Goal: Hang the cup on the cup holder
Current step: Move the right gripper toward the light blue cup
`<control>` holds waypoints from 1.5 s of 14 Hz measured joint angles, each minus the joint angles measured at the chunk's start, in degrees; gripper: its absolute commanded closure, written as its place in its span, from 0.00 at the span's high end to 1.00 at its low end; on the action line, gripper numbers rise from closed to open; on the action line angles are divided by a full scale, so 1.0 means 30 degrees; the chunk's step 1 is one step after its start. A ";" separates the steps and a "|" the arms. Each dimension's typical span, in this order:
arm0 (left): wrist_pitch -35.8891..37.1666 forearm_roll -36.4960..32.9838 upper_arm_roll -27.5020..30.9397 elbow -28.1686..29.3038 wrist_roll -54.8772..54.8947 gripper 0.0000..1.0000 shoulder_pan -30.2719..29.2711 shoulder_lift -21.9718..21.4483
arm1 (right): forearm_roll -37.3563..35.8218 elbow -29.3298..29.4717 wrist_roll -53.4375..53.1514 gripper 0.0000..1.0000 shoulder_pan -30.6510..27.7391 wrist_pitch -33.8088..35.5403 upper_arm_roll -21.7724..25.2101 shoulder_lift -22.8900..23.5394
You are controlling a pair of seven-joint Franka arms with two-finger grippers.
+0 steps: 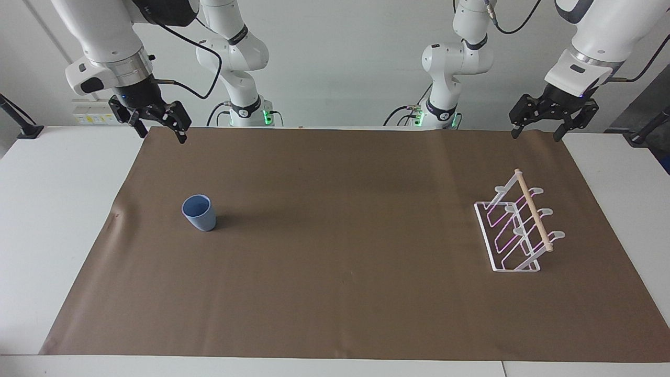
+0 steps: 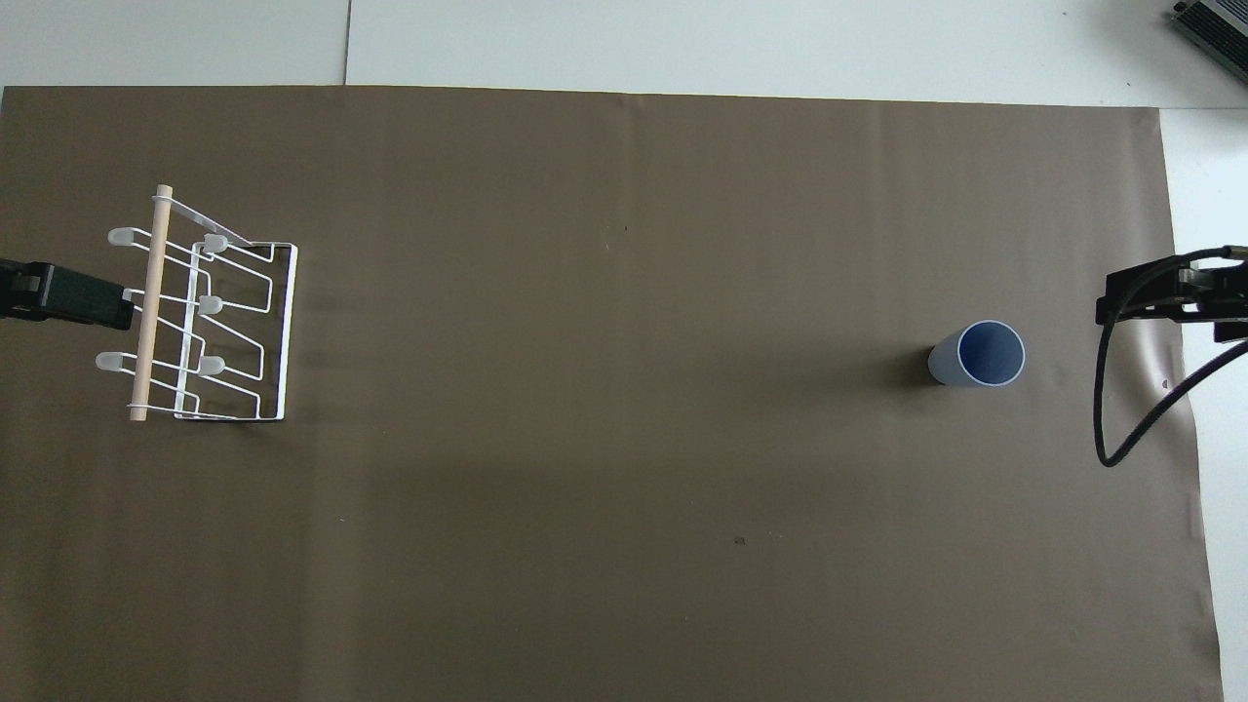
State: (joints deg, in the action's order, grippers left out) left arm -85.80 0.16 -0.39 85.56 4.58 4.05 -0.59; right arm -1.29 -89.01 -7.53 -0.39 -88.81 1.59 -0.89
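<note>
The light-blue cup (image 1: pixel 199 212) stands upright, mouth up, on the brown mat toward the right arm's end; it also shows in the overhead view (image 2: pixel 978 355). The white wire cup holder (image 1: pixel 518 230) with its wooden dowel (image 1: pixel 534 209) stands toward the left arm's end, and shows in the overhead view (image 2: pixel 210 312) too. My right gripper (image 1: pixel 162 135) hangs open and empty, raised over the cup's end of the mat, apart from the cup. My left gripper (image 1: pixel 536 135) hangs open and empty, raised over the holder's end of the mat, apart from the holder.
The brown mat (image 1: pixel 335 262) covers most of the white table (image 1: pixel 42 220). A black cable (image 2: pixel 1121 409) loops down from the right arm. The grippers' bodies show at the overhead view's side edges, the left gripper (image 2: pixel 63 294) and the right gripper (image 2: pixel 1170 292).
</note>
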 measured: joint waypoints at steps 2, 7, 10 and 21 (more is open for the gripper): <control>0.0000 0.0000 0.0000 0.0012 0.0000 1.00 0.0000 0.0000 | 0.0000 -0.0009 0.0000 1.00 0.0000 0.0000 0.0000 0.0000; 0.0000 0.0000 0.0000 0.0033 0.0000 1.00 0.0000 0.0000 | 0.0000 -0.0071 -0.0001 1.00 -0.0084 0.0000 0.0030 -0.0002; 0.0000 0.0000 0.0000 0.0035 0.0001 1.00 0.0000 0.0000 | 0.0000 -0.0140 -0.0001 1.00 -0.0084 0.0000 0.0031 -0.0015; 0.0000 0.0000 -0.0015 0.0040 0.0003 1.00 0.0004 0.0000 | 0.0001 -0.3305 0.0064 1.00 -0.0107 -0.2970 0.0043 -0.0990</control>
State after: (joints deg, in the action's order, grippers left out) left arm -85.80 0.16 -0.43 85.69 4.60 4.06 -0.59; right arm -1.28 -98.92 -7.33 -0.71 -97.71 1.72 -3.86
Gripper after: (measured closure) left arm 0.000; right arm 0.000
